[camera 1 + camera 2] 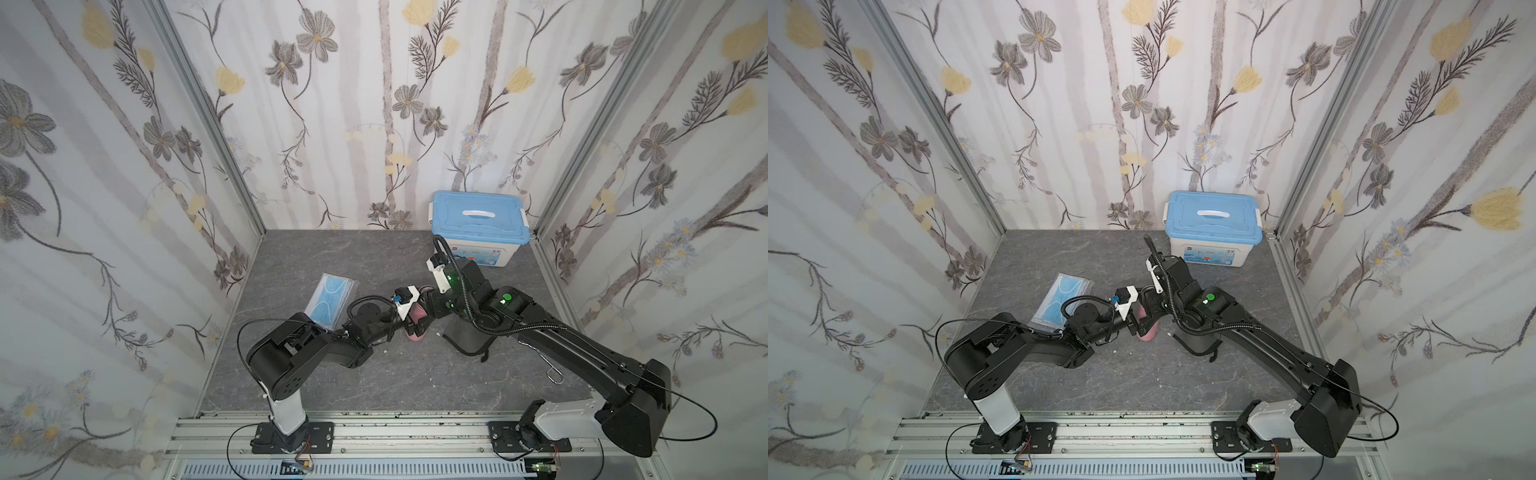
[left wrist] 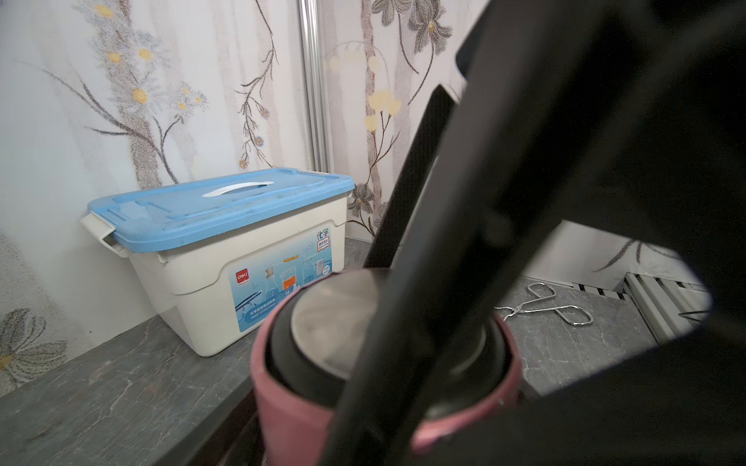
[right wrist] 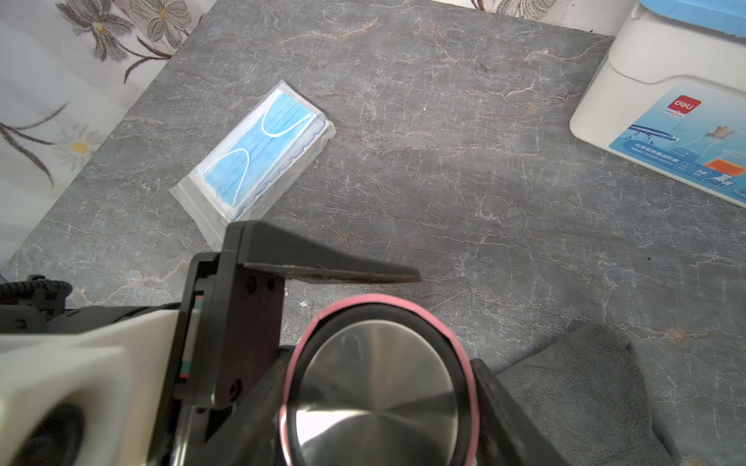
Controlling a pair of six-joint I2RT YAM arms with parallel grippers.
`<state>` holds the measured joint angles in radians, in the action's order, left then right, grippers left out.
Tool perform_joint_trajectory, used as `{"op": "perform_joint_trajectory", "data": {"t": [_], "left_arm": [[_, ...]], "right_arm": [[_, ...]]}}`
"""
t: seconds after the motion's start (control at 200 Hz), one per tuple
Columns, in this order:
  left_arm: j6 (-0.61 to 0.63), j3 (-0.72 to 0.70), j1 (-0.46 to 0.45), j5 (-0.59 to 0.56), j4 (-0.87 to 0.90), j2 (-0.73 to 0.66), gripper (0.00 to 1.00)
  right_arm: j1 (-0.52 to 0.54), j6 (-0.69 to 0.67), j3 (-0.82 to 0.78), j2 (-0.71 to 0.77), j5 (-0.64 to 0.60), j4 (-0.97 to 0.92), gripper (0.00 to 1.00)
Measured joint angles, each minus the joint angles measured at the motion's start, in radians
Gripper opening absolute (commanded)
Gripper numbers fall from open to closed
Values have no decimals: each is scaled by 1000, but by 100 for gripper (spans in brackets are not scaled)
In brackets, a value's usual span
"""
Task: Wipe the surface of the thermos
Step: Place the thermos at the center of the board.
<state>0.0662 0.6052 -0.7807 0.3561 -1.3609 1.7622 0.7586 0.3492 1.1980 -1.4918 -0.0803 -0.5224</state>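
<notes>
Grey marbled tabletop (image 1: 374,374), floral-papered walls. Thermos (image 3: 379,387): pink, upright, mid-table, silver cap up. Right gripper (image 3: 379,403): fingers flank the body on both sides, apparently clasping it just below the cap. Left gripper (image 3: 323,306): jaws spread wide beside the thermos, one finger (image 3: 331,270) clear of it; holds nothing. Grey cloth (image 3: 585,383): lying on the table just beside the thermos. Step, as judged: steadying the thermos; wiping needs the cloth picked up. Also present: blue-lidded box (image 1: 478,224), bagged masks (image 1: 330,301), tongs (image 2: 545,308).
</notes>
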Motion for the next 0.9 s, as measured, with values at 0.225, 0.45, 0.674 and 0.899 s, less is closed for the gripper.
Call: {"op": "perform_joint_trajectory", "data": {"t": [0.225, 0.45, 0.674, 0.899], "left_arm": [[-14, -25, 0, -1, -3, -12, 100], [-22, -54, 0, -10, -4, -23, 100], [-26, -78, 0, -16, -4, -41, 100], [-26, -109, 0, -30, -4, -62, 100]], "right_arm": [[8, -5, -19, 7, -48, 31, 28], [63, -15, -27, 5, -93, 34, 29], [71, -18, -26, -20, -125, 58, 34], [74, -18, -25, -29, -136, 72, 52]]}}
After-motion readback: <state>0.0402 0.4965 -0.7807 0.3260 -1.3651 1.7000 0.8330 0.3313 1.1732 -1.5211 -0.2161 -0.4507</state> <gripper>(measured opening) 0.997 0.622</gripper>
